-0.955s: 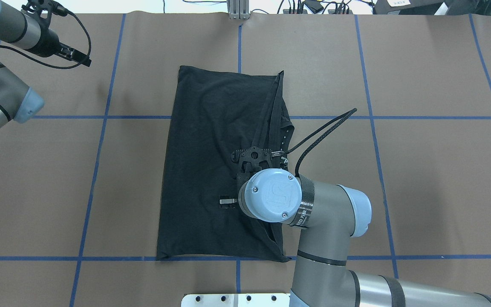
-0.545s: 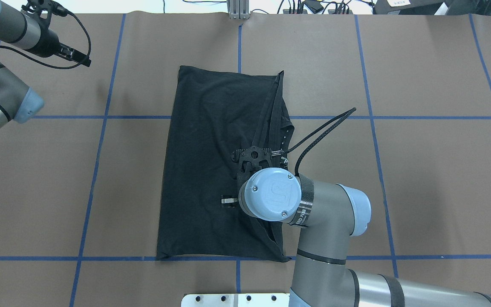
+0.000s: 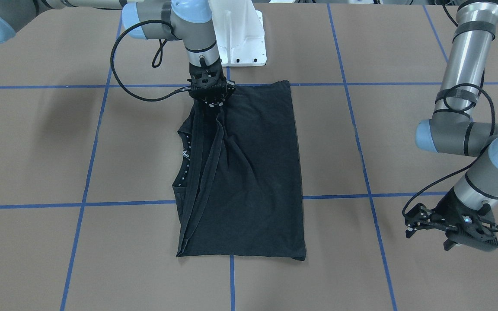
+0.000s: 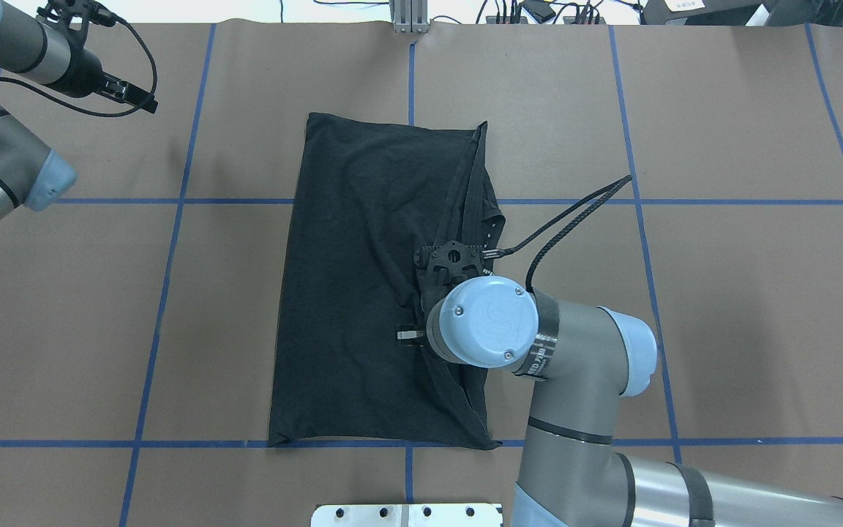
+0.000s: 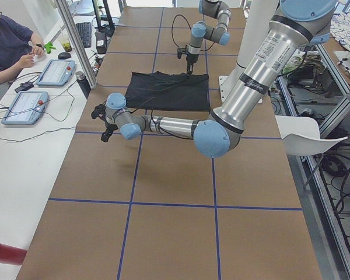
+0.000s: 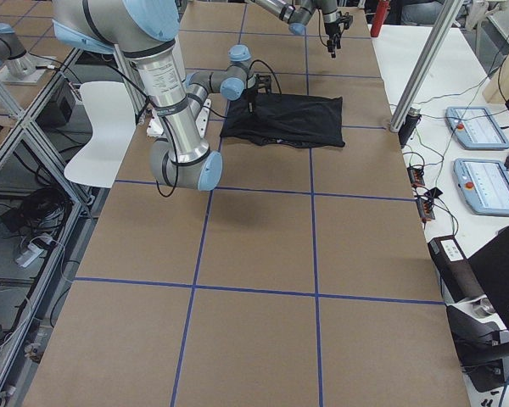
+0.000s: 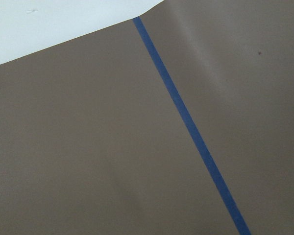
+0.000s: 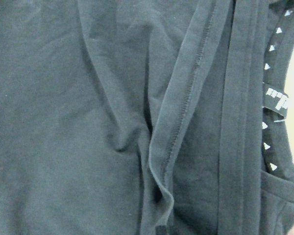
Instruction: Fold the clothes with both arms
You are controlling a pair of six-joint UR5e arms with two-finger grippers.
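Observation:
The black T-shirt (image 4: pixel 348 278) lies folded into a long rectangle at the middle of the table, plain side up; its graphic is hidden. It also shows in the front view (image 3: pixel 257 172). My right gripper (image 3: pixel 209 103) points straight down over the shirt's near right part, and hem strips and folds rise to it, so it looks shut on the cloth. In the overhead view the wrist covers it. The right wrist view shows hems and the collar label (image 8: pixel 277 98) close up. My left gripper (image 4: pixel 145 104) hangs empty over the far left of the table, well clear of the shirt; its jaws stand open.
The brown table cover (image 4: pixel 721 293) carries a grid of blue tape lines (image 7: pixel 186 122). The white pedestal base (image 3: pixel 238 34) stands at the near edge behind the shirt. An operator (image 5: pixel 9 41) sits at a side table with tablets beyond the far edge.
My right wrist has shifted a little to the right over the shirt, and its cable loop swung right with it. The shirt's outline and the left arm look the same.

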